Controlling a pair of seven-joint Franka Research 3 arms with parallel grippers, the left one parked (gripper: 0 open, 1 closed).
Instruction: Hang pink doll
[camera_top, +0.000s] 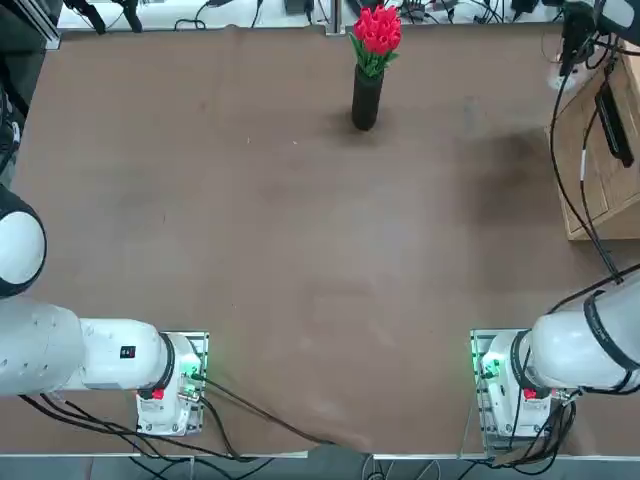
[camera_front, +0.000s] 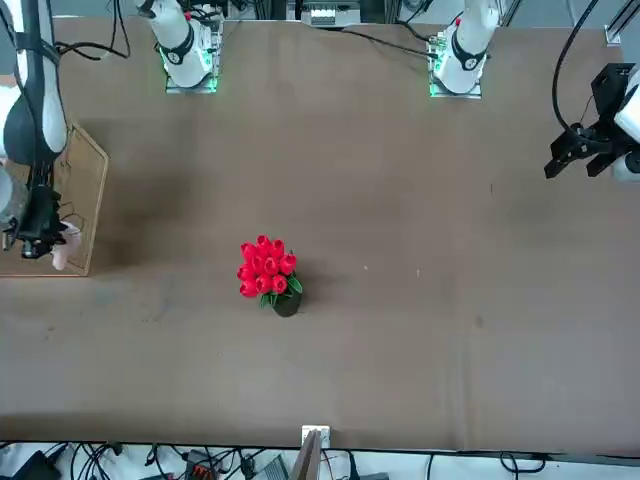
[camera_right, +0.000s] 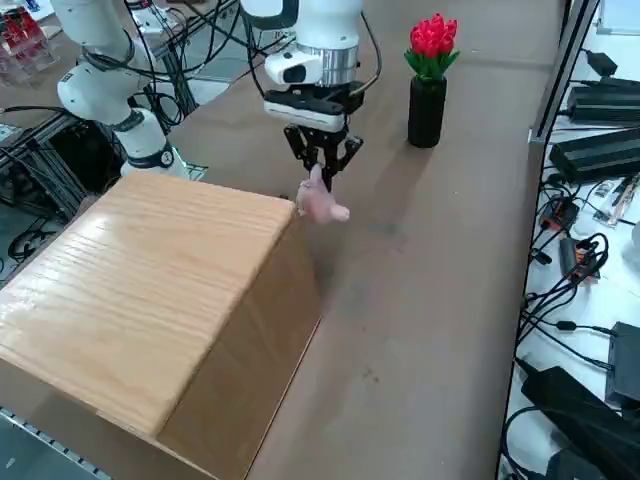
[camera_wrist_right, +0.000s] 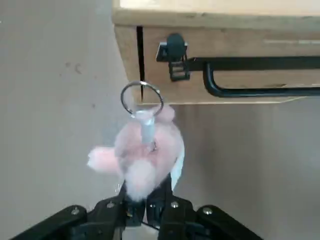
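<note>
The pink doll (camera_wrist_right: 145, 152) is a small pale pink plush with a metal ring (camera_wrist_right: 142, 98) on its top. My right gripper (camera_wrist_right: 150, 206) is shut on it and holds it in the air. In the right side view the gripper (camera_right: 322, 170) hangs just off the wooden box's corner, with the doll (camera_right: 322, 204) dangling under the fingers. On the box's side wall a black rail (camera_wrist_right: 250, 75) runs from a black bracket (camera_wrist_right: 175, 56). The ring sits close to the box's edge, beside the bracket and apart from it.
The wooden box (camera_right: 150, 290) stands at the table's left edge in the front view (camera_front: 85, 190). A black vase of red tulips (camera_right: 427, 95) stands farther along the table, near its far middle (camera_top: 368, 90). Cables trail past the box.
</note>
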